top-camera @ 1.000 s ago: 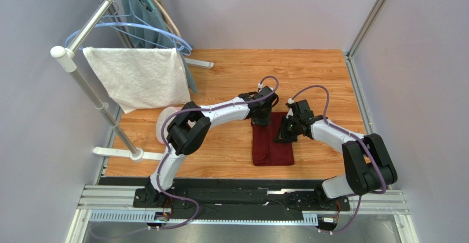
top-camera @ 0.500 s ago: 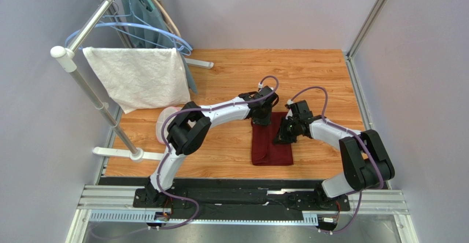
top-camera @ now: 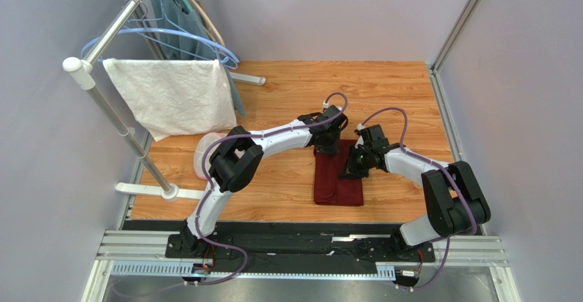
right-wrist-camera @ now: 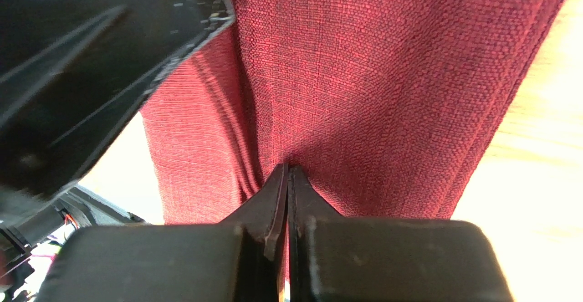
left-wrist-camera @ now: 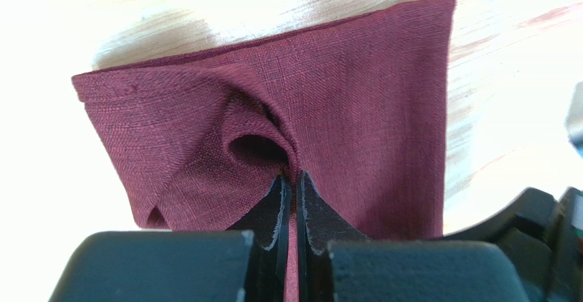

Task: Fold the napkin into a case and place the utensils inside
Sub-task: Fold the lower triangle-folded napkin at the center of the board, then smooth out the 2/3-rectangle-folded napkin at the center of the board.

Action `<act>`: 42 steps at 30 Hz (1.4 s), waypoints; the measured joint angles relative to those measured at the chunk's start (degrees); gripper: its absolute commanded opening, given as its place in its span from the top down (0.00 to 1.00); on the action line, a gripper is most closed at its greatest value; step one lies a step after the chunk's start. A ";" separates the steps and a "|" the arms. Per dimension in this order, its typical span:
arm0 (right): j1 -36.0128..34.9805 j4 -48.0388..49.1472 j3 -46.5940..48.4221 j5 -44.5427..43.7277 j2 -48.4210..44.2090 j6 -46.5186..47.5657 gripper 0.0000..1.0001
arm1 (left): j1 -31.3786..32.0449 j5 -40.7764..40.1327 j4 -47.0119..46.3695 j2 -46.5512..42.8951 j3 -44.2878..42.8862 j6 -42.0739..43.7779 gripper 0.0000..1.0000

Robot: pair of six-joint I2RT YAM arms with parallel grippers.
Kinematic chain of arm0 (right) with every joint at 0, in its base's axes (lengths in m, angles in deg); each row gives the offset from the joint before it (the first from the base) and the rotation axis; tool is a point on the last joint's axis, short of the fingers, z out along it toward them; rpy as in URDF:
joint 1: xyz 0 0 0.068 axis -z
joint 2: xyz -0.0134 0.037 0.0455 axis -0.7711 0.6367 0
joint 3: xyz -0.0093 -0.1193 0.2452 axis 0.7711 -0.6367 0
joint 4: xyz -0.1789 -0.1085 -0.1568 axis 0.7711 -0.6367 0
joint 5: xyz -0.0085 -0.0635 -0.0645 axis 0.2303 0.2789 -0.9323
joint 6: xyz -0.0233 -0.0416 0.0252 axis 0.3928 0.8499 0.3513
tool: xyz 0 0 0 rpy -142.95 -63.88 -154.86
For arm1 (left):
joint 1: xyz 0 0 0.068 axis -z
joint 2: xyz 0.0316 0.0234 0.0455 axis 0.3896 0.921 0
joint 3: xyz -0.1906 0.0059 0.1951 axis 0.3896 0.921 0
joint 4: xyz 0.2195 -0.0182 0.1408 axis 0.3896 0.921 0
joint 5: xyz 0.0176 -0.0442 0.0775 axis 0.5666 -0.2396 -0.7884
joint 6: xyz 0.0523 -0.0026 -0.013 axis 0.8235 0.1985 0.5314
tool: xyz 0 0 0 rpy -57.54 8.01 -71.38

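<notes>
two pincers clamped on folded napkin (top-camera: 339,186): left pincer (left-wrist-camera: 291,179) at puckered hollow, right pincer (right-wrist-camera: 287,169) at ctr crease.

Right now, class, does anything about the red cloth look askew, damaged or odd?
The napkin is not flat: where the left gripper pinches it, the cloth puckers into a raised hollow fold, creases fanning outward. The right gripper pinches a straighter ridge. No tear or stain shows.

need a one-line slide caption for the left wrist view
Left pincer shut on a puckered fold of the maroon napkin on the table.
</notes>
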 measured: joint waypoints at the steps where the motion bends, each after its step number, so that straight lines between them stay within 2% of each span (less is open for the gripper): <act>1: 0.00 0.00 0.00 0.00 0.02 0.00 1.00 | 0.00 0.15 -0.07 0.33 -0.09 -0.07 1.00; 19: 0.00 -0.85 0.63 0.09 0.11 0.11 1.00 | 0.02 0.28 -1.44 2.47 -1.66 -1.36 1.00; 26: -0.07 -5.01 2.64 0.92 -5.79 0.22 1.00 | 0.02 0.24 -1.62 2.47 -1.66 -1.53 1.00; 32: -2.95 -3.78 3.30 4.68 -8.20 -1.09 1.00 | 0.02 0.26 -1.62 2.47 -1.66 -1.53 1.00; 42: -6.23 -1.22 -3.06 7.10 -6.60 -1.90 1.00 | 0.02 0.28 -1.64 2.47 -1.66 -1.51 1.00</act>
